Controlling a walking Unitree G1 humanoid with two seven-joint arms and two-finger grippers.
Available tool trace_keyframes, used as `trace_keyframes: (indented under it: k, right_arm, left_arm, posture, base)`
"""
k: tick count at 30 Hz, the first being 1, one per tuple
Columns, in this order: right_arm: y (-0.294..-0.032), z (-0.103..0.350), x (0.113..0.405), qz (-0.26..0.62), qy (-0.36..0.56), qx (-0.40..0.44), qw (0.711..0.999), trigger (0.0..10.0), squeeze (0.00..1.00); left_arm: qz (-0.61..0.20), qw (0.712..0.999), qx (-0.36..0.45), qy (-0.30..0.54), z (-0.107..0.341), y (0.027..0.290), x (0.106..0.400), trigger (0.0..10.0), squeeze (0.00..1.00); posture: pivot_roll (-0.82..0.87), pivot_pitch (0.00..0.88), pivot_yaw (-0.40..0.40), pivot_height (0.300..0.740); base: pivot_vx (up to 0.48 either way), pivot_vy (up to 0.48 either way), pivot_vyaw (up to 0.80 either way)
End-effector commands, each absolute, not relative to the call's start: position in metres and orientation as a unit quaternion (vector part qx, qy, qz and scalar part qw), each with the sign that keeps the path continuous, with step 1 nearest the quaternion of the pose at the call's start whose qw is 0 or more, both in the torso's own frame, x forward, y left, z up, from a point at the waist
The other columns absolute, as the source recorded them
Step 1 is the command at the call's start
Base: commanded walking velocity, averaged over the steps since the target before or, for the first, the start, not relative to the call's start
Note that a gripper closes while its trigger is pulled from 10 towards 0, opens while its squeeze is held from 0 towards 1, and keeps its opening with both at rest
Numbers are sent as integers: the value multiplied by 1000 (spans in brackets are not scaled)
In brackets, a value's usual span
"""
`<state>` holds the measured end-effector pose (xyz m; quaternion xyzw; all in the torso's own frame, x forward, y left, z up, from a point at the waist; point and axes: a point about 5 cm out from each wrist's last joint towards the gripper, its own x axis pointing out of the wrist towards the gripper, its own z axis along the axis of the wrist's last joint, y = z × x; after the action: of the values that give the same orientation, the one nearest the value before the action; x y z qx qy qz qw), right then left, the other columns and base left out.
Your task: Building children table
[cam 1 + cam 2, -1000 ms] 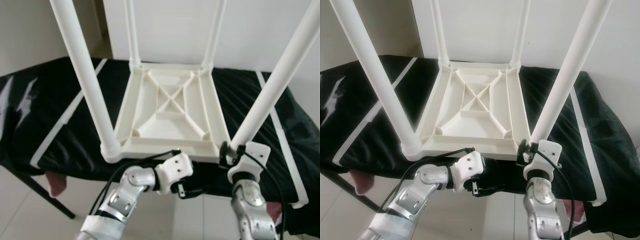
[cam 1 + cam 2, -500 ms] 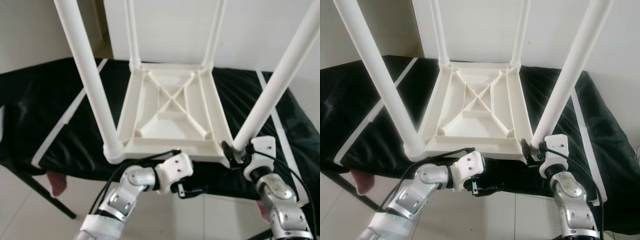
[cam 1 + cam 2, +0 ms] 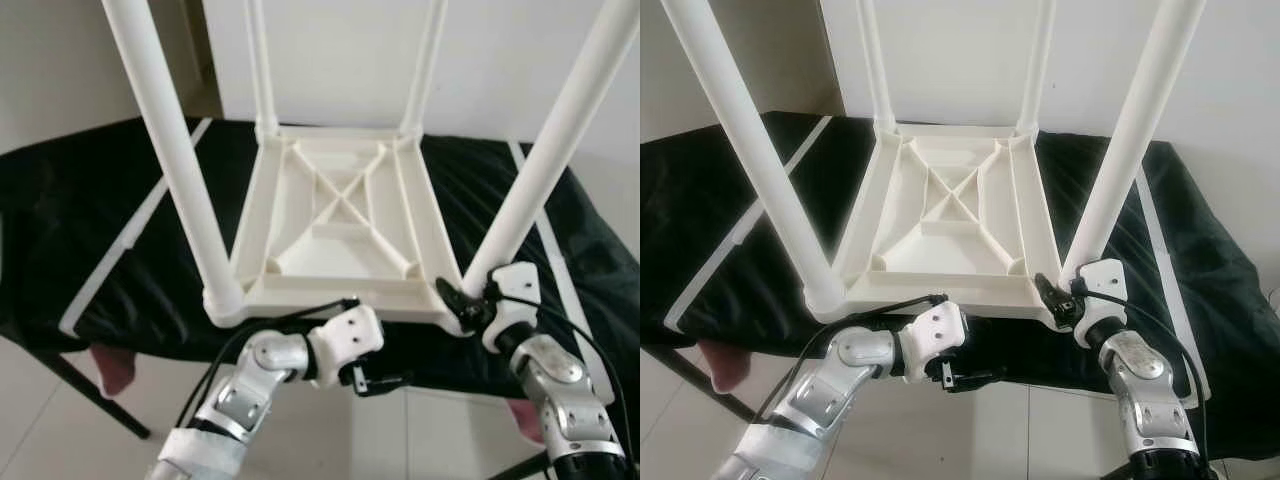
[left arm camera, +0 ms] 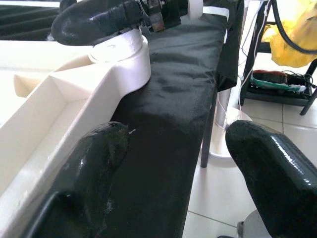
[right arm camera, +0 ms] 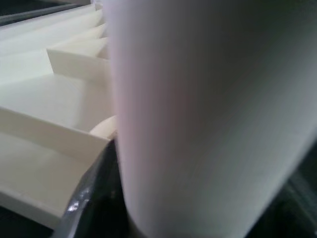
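Observation:
A white plastic children table (image 3: 340, 215) lies upside down on a black-covered bench (image 3: 90, 220), its legs pointing up. My right gripper (image 3: 465, 305) sits at the base of the near right leg (image 3: 545, 150) and is shut on it. In the right wrist view that leg (image 5: 208, 114) stands close between the black fingers (image 5: 94, 198). My left gripper (image 3: 385, 380) hangs open just below the table's near edge, pointing right. In the left wrist view its fingers (image 4: 99, 158) stand wide apart beside the table's rim, facing the leg socket (image 4: 124, 59).
The near left leg (image 3: 175, 170) rises steeply close to my left arm. The black cover has white stripes (image 3: 125, 245) and drapes over the front edge. Tiled floor lies below, with a reddish object (image 3: 115, 365) under the bench. A yellow bundle (image 4: 292, 39) and cables lie past the bench's end.
My right arm has swung outward to the right, from under the leg to beside it, with the gripper staying at the leg's base. The left arm has not moved.

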<state>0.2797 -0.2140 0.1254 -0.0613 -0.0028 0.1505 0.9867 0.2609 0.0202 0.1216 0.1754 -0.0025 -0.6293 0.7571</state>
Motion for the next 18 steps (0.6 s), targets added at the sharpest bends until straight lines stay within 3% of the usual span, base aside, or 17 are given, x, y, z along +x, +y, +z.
trace_keyframes:
  k: [1, 5, 7, 8, 14, 18]
  right_arm:
    - [-210, 117, 276, 159, 14, -54, 986, 0, 0]
    - [-211, 116, 276, 141, 13, -43, 989, 0, 0]
    - [-212, 117, 276, 133, 11, -33, 991, 588, 0]
    - [-211, 118, 276, 123, 9, -27, 992, 10000, 0]
    - [-207, 120, 276, 73, 2, -19, 997, 10000, 0]
    - [-200, 115, 276, -3, 12, -2, 1000, 10000, 0]
  left_arm:
    - [-604, 777, 176, -9, 123, 22, 263, 10000, 0]
    - [-603, 778, 175, -11, 124, 21, 263, 10000, 0]
    - [-603, 778, 175, -11, 124, 20, 264, 10000, 0]
    - [-603, 778, 175, -11, 124, 20, 264, 10000, 0]
    - [-598, 782, 172, -25, 128, 19, 266, 10000, 0]
    - [-581, 800, 144, -39, 137, 16, 274, 10000, 0]
  posture:
    - [-21, 25, 2, 740]
    - [-22, 23, 1, 740]
    - [-22, 22, 2, 740]
    - [-25, 18, 5, 740]
    - [-31, 14, 9, 740]
    - [-33, 11, 8, 740]
  base:
    - [0, 0, 0]
    - [0, 0, 0]
    - [0, 0, 0]
    - [0, 0, 0]
    - [0, 0, 0]
    - [0, 0, 0]
